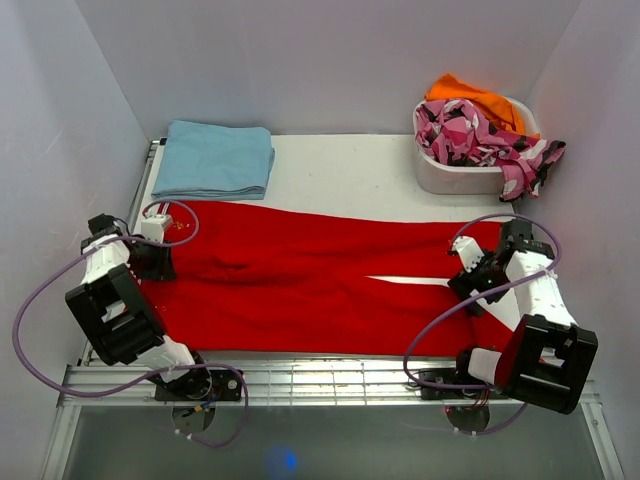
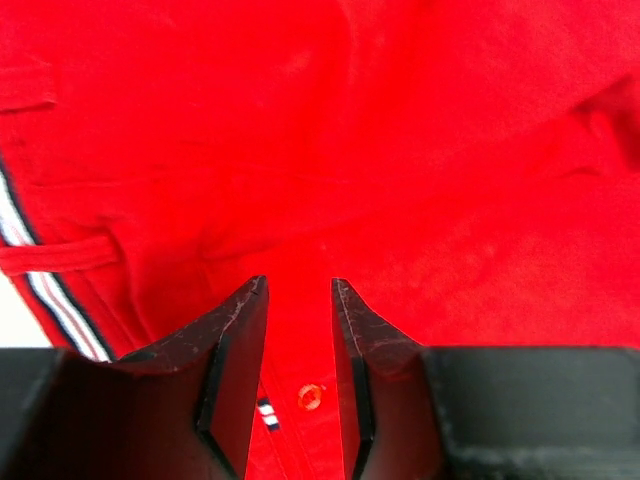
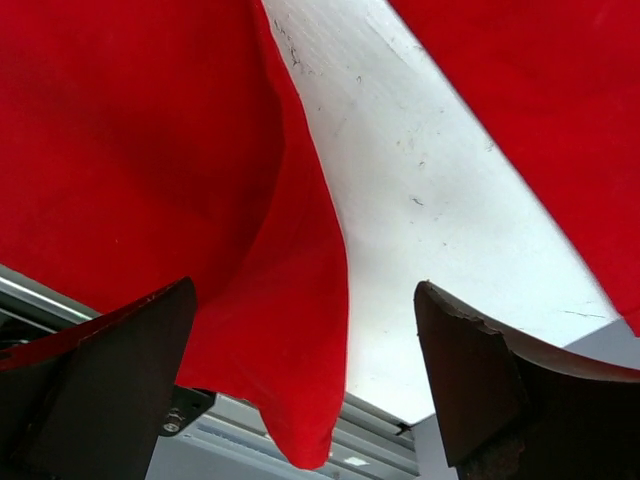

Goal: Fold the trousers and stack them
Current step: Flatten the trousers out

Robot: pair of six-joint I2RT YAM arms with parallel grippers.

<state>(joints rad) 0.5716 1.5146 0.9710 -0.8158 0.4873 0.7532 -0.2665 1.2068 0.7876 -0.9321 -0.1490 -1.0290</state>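
Note:
The red trousers [image 1: 300,280] lie spread flat across the white table, waist at the left and legs to the right, with a narrow gap between the legs. My left gripper [image 1: 163,262] is down over the waist. In the left wrist view its jaws [image 2: 298,282] stand a little apart over flat red fabric [image 2: 400,150], with a button [image 2: 310,397] between them and the white side stripe [image 2: 50,290] at the left. My right gripper [image 1: 463,280] is at the leg ends, wide open [image 3: 305,285]. The near leg's hem [image 3: 300,400] droops over the front rail between its fingers, untouched.
A light blue folded garment [image 1: 213,160] lies at the back left. A white basket [image 1: 445,178] at the back right holds the pink-black-white patterned garment [image 1: 480,135] and an orange cloth [image 1: 470,95]. A metal rail [image 1: 320,380] runs along the front edge. Walls close in on both sides.

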